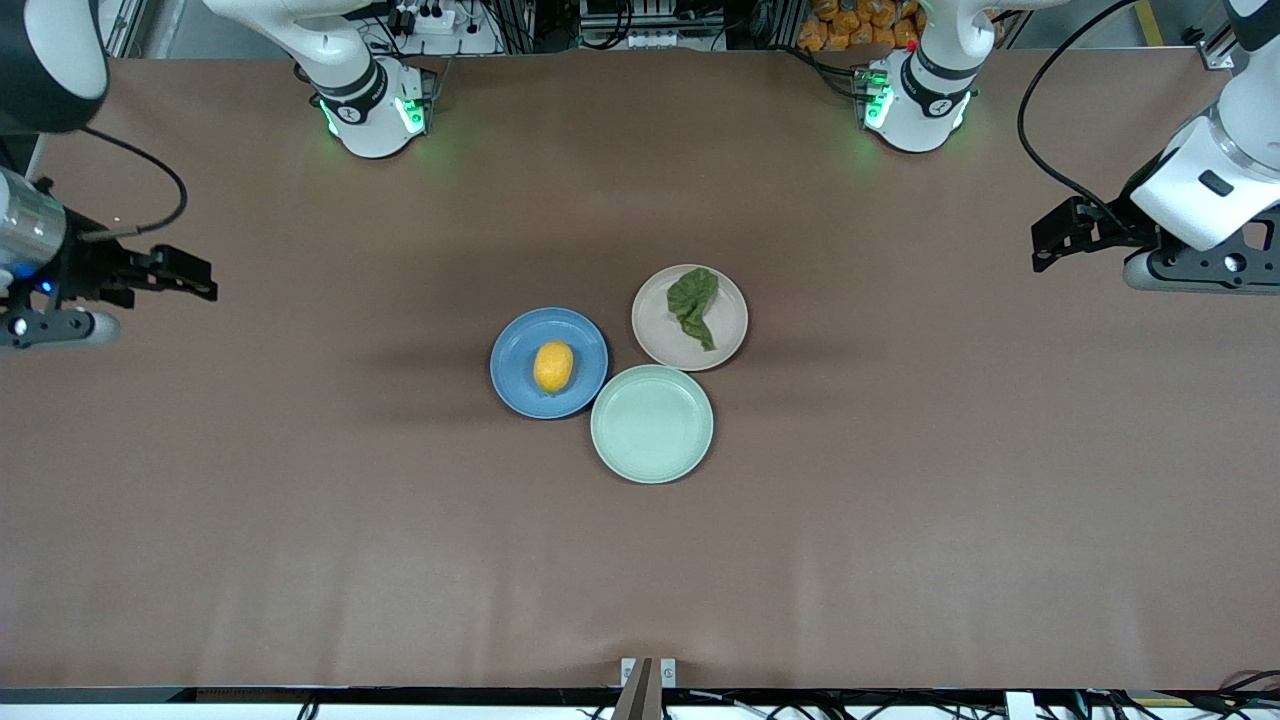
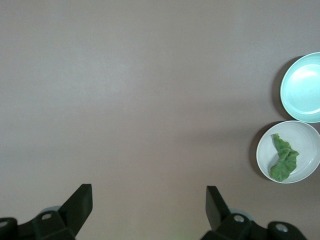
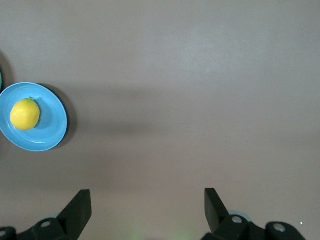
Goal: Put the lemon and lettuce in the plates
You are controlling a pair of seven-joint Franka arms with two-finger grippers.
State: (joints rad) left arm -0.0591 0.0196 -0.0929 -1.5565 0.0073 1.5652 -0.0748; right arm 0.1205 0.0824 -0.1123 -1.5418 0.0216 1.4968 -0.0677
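Lemon [image 1: 553, 367] lies in blue plate [image 1: 520, 345], mid-desk. Lettuce [image 1: 695, 304] lies in beige plate [image 1: 730, 320], beside it twd left arm's end. Mint plate [image 1: 651, 440] touches both, nearer front edge. Left claw [image 1: 1058, 244] spread, empty, over left-arm end of the desk [image 1: 300, 520]. Right claw [image 1: 185, 276] spread, empty, over right-arm end.

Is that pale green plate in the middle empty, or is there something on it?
Empty. The mint-green plate shows only its bare glossy surface, while the lemon sits on the blue plate and the lettuce on the beige plate.
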